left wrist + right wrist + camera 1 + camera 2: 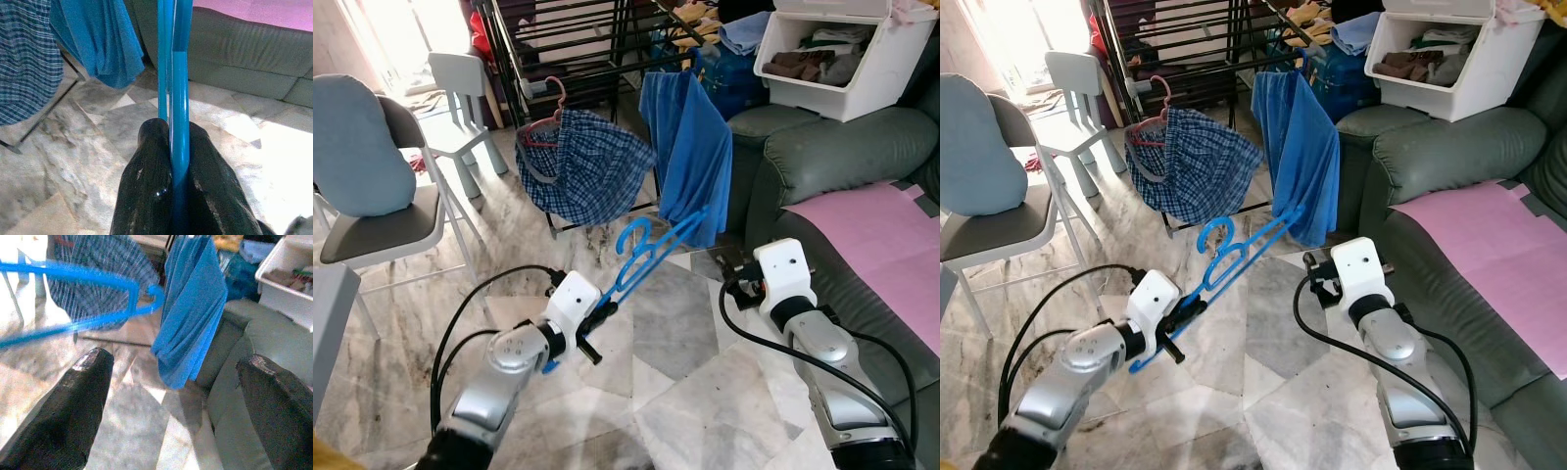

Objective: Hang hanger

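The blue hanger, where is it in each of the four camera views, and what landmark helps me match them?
Left eye view: blue hanger at centre, rising from the left pincer toward the blue cloth.
Right eye view: at centre-left, same pose.
Left wrist view: a vertical bar clamped between the black fingers.
Right wrist view: blurred across the upper left, beyond the open right pincer.
Shared landmark: the hanging blue cloth.

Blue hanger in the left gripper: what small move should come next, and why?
Probably carry it forward and up toward the drying rack. The left gripper is shut on the blue hanger, which is low over the floor, short of the rack's bars; the right gripper is open, empty.
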Available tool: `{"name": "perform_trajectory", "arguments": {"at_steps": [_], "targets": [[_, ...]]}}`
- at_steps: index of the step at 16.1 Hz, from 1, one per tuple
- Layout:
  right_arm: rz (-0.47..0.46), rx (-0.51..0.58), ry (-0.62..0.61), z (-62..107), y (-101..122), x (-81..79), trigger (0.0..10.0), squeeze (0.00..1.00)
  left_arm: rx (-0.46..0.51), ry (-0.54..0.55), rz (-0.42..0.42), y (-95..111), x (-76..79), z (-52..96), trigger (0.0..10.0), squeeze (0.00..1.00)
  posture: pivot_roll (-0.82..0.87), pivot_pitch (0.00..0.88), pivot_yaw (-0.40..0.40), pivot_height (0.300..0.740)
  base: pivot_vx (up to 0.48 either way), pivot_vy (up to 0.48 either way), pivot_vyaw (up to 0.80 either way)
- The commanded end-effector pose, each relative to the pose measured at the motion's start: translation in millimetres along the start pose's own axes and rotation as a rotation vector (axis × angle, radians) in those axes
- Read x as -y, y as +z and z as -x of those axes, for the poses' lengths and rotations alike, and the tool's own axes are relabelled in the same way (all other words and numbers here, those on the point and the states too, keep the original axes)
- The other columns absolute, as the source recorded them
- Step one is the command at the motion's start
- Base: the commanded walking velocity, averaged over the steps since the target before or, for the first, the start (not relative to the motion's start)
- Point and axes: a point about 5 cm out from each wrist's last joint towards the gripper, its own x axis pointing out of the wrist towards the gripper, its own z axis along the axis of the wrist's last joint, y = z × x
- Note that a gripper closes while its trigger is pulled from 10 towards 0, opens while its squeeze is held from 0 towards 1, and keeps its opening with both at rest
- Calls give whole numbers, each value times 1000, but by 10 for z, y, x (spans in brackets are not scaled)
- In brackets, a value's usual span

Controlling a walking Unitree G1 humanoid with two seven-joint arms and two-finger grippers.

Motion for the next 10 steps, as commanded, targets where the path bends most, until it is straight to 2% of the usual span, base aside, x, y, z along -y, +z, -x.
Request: {"name": "perform_trajectory", "arguments": {"at_steps": [1,4,7,8,10], "targets": [[26,-35,49,-14,-41,-53,10000,0,2,-9,-35,27,-18,-23,10000,0,-162,0,73,740,0,0,0],[34,-69,68,-22,-99,-16,10000,0,-16,-35,-63,-10,12,-65,10000,0,-166,0,77,740,0,0,0],[48,-79,119,-17,-96,31,10000,0,-39,-39,-103,-36,-38,-61,10000,0,-166,0,78,740,0,0,0],[53,-98,159,-11,-117,73,10000,0,-47,-26,-133,-32,-102,-67,10000,0,-168,0,79,740,0,0,0],[141,-97,331,50,-108,114,10000,0,-87,-41,-221,-21,-190,-102,10000,0,-168,0,74,740,0,0,0]]}}
